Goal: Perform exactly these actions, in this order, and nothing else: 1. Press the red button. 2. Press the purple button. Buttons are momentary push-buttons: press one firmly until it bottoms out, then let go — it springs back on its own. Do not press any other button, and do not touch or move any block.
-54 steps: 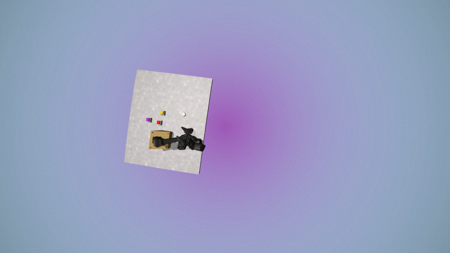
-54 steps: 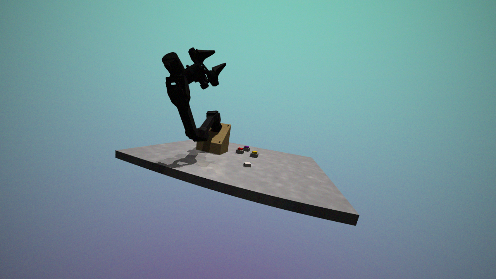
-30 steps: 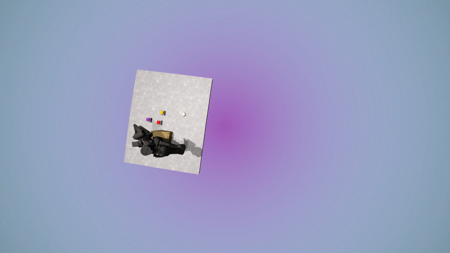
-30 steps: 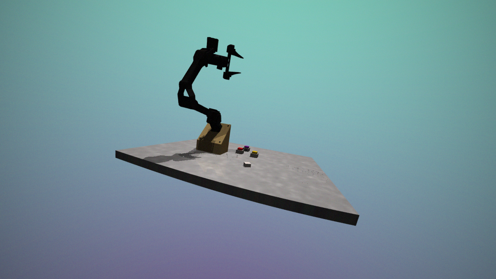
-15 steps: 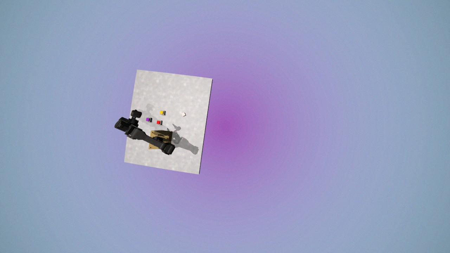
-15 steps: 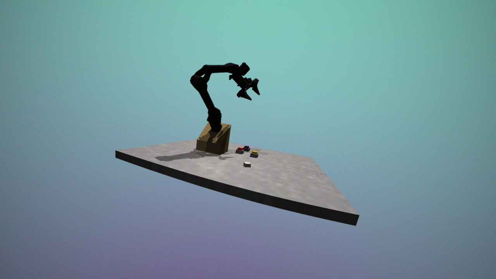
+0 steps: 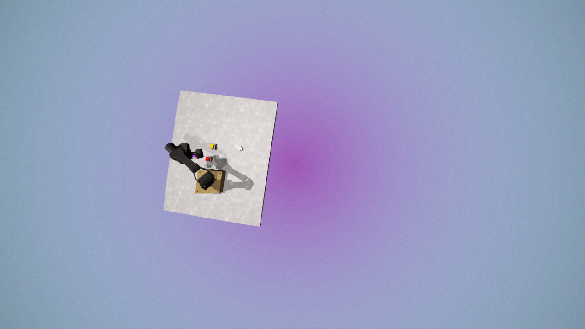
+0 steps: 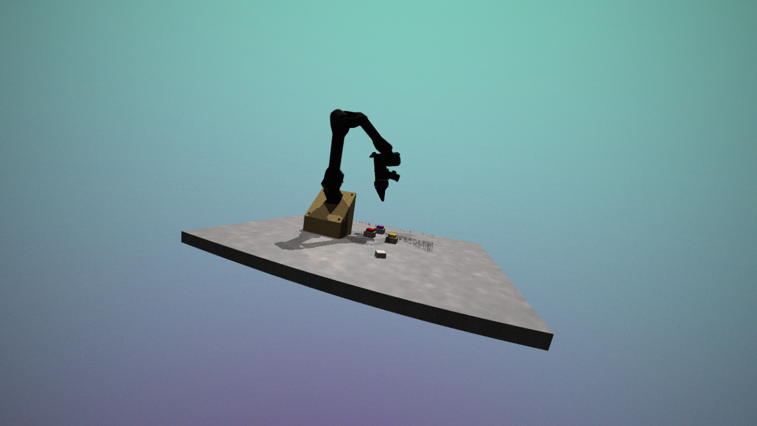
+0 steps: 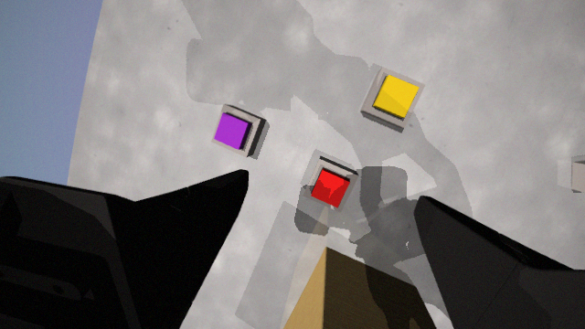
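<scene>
The red button (image 7: 207, 158) (image 8: 369, 229) (image 9: 330, 188) sits in a square grey housing near the arm's base. The purple button (image 7: 194, 156) (image 8: 379, 227) (image 9: 232, 131) is close by; in the top view the arm's hand partly hides it. Both caps stand raised. My gripper (image 8: 382, 200) (image 9: 331, 191) points down, high above the table, touching nothing. Its fingers are open and empty. In the wrist view the red button shows between the fingertips, and the purple one beyond the left fingertip.
A yellow button (image 7: 212, 145) (image 8: 391, 235) (image 9: 396, 96) stands near the red one. A small white block (image 7: 240, 148) (image 8: 380, 254) (image 9: 579, 176) lies farther off, cut by the wrist view's right edge. The wooden base (image 8: 323, 226) (image 9: 306, 306) stands close to the red button.
</scene>
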Available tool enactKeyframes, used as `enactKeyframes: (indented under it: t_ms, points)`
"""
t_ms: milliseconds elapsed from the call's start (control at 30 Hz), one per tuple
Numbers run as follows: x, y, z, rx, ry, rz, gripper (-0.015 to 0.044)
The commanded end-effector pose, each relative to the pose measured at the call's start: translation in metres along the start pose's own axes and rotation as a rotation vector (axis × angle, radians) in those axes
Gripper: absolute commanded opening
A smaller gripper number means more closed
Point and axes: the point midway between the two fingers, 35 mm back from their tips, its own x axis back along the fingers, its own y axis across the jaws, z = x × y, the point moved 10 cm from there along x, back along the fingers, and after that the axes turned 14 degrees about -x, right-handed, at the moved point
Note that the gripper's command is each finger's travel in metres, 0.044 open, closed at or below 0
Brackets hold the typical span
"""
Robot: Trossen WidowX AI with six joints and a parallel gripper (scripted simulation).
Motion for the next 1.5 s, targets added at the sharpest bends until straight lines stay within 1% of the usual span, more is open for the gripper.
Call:
enactKeyframes:
  t_ms: [0,200,267,333,400,667,700,1000,1467]
  points:
    - [-0.048,-0.004,0.020,-0.239,0.167,0.139,0.0400]
    - [-0.051,-0.005,0.021,-0.255,0.176,0.149,0.0400]
    - [-0.062,-0.005,0.022,-0.255,0.176,0.148,0.0348]
    - [-0.090,-0.009,0.027,-0.255,0.175,0.149,0.0295]
    - [-0.109,-0.012,0.032,-0.255,0.175,0.152,0.0243]
    - [-0.111,-0.013,0.033,-0.255,0.175,0.152,0.0032]
    - [-0.111,-0.013,0.033,-0.255,0.175,0.152,0.0020]
    - [-0.113,-0.013,0.033,-0.255,0.175,0.152,0.0020]
    - [-0.135,-0.016,0.037,-0.255,0.175,0.153,0.0020]
